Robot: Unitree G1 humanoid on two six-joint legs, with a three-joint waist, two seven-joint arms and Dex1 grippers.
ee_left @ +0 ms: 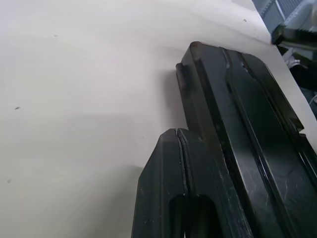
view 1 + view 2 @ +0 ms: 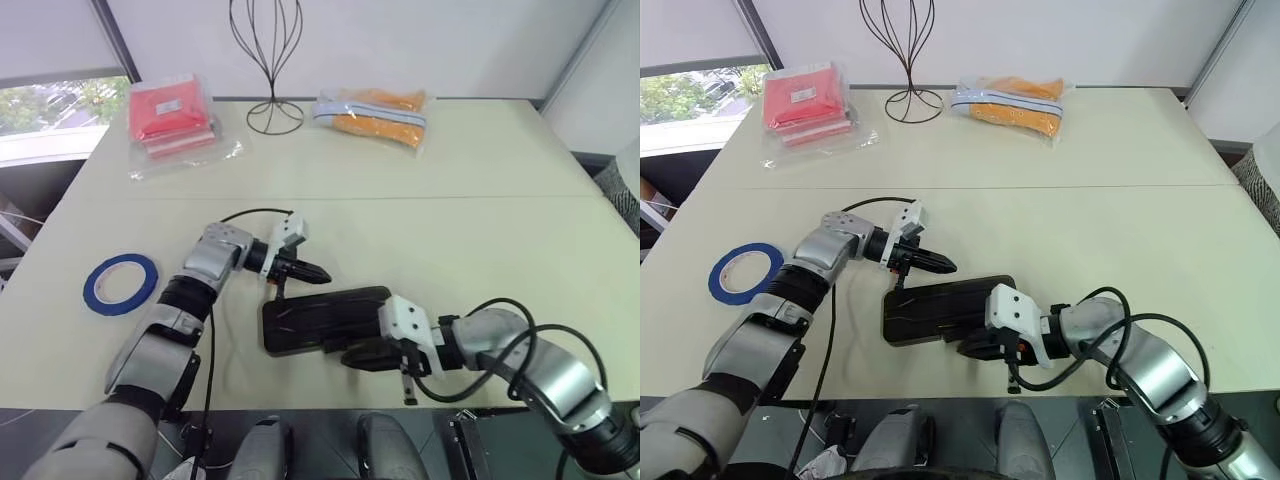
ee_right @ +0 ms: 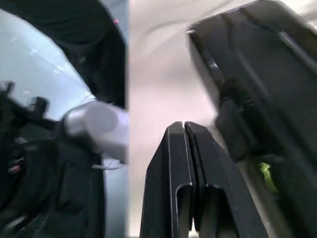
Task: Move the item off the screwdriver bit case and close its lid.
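Tape (image 2: pixel 120 283) lies on the worktop (image 2: pixel 480 200), well left of the case (image 2: pixel 325 320), whose lid is down. Left tool (image 2: pixel 318 275) and right tool (image 2: pixel 352 358), both closed and empty, flank the case.

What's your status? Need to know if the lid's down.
Both end effectors shut, empty: left at case's far edge, right at near edge. Screwdriver bit case looks closed. Blue tape off it, on table. Nothing in the way.
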